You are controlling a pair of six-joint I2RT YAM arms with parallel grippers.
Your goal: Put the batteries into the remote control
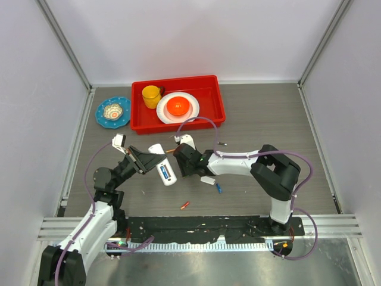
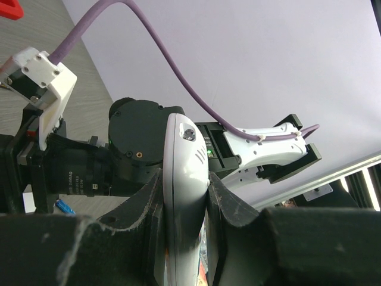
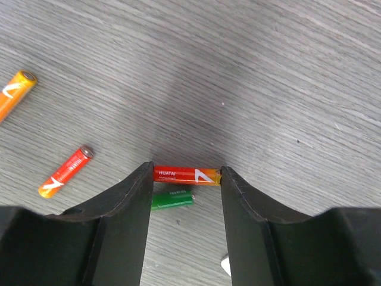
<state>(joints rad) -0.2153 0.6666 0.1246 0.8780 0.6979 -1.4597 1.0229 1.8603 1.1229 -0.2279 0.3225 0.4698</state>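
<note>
My left gripper (image 1: pixel 144 159) is shut on the white remote control (image 1: pixel 163 165) and holds it edge-up between its pads; in the left wrist view the remote (image 2: pixel 186 173) fills the gap between the jaws. A blue patch shows on the remote's near end. My right gripper (image 3: pixel 187 179) is shut end to end on a red-orange battery (image 3: pixel 187 175), just above the table. A green battery (image 3: pixel 171 199) lies under it. A red battery (image 3: pixel 65 171) and an orange one (image 3: pixel 15 92) lie to the left. In the top view the right gripper (image 1: pixel 181 159) is just right of the remote.
A red battery (image 1: pixel 185 205) and a blue battery (image 1: pixel 218 188) lie near the front, beside a small white piece (image 1: pixel 208 180). A red tray (image 1: pixel 137 122) with a yellow cup and a plate stands behind, and a blue dish (image 1: pixel 102 117) lies to its left. A small metal bit (image 1: pixel 222 143) lies on the table.
</note>
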